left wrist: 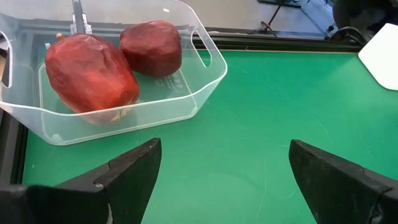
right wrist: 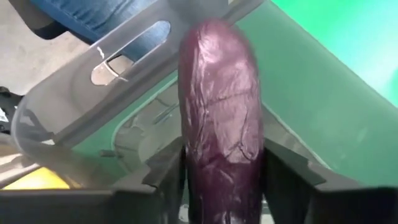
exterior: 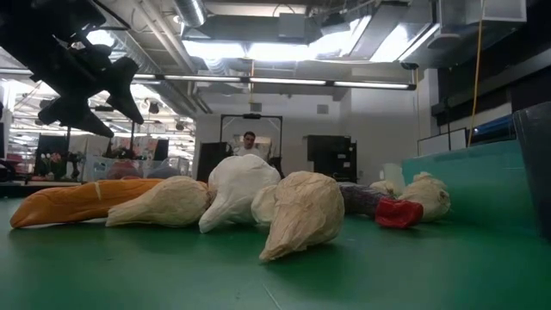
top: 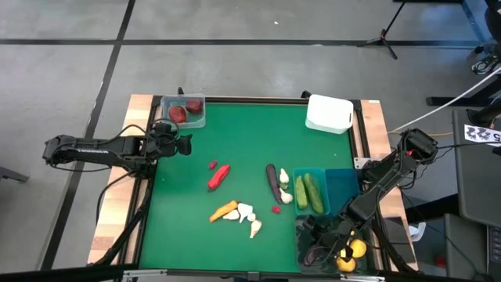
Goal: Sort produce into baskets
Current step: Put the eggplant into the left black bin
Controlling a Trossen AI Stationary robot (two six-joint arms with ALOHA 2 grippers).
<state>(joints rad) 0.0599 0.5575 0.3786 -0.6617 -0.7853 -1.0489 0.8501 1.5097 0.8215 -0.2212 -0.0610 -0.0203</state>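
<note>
My right gripper (top: 319,244) is low over the dark smoky translucent plastic bin (top: 307,252) at the near right corner of the green table mat (top: 243,141). In the right wrist view its two dark fingers (right wrist: 287,180) stand on either side of a glossy purple toy eggplant (right wrist: 221,118). The eggplant's long axis runs straight out from between the fingers, its rounded tip pointing away from the wrist and into the bin. Whether the fingers are clamped on it or just parting, I cannot tell. Yellow toy lemons (top: 351,252) lie just right of that bin.

My left gripper (top: 182,146) hangs with its jaws spread wide and empty at the far left, just short of the clear plastic bin (left wrist: 205,68), which holds two dark red round toy fruits (left wrist: 93,71).

A second purple eggplant (top: 272,182) lies mid-table, its long axis running far to near.
</note>
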